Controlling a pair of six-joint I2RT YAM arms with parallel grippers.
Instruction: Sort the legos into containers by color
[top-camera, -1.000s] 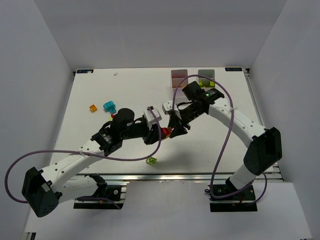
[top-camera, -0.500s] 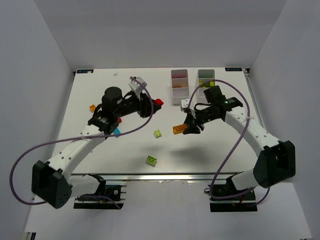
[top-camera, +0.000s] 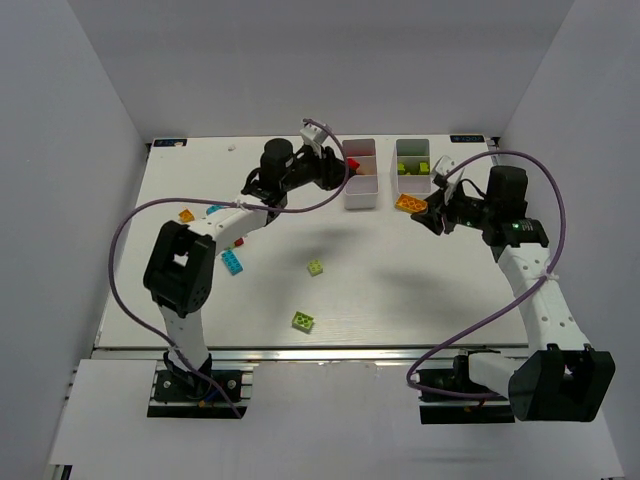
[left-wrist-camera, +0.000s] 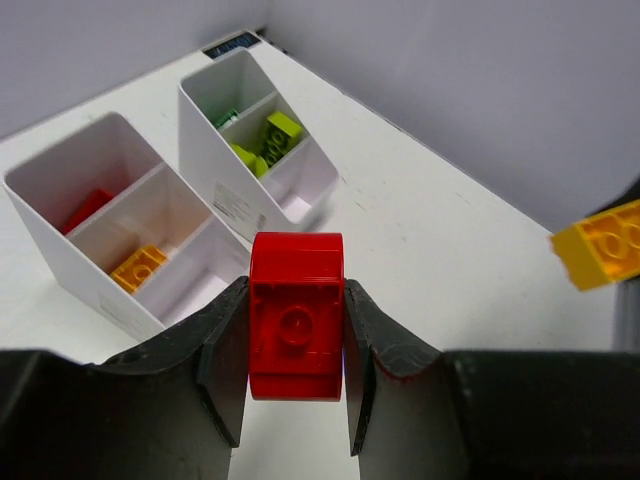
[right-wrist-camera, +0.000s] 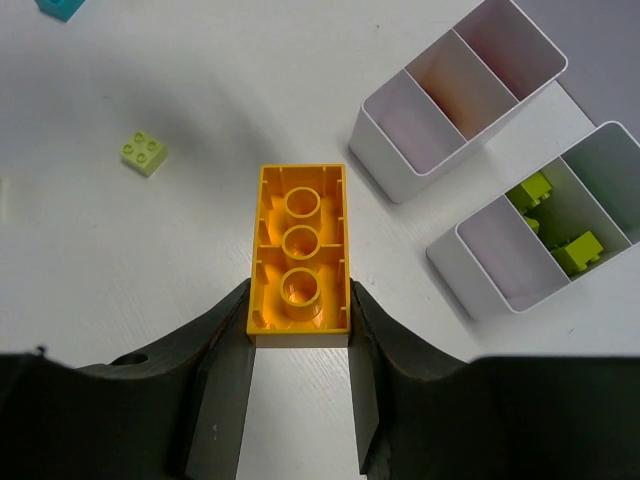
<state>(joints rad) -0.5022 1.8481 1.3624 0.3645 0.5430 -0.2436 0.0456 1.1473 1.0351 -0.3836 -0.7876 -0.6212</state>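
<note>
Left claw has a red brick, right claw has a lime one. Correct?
No: the right claw holds an orange brick, not lime, as the right wrist view shows. The left claw does hold a red brick.

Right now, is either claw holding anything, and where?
Left claw pinches a red brick by two opposite sides; right claw pinches an orange brick by its long sides, at one end.

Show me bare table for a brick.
Bare: white table near right, between small lime bricks and right arm; also its far left corner. Crowded: around the white three-compartment bins, where left gripper holds a red brick and right gripper an orange brick, and by the cyan brick at left.
</note>
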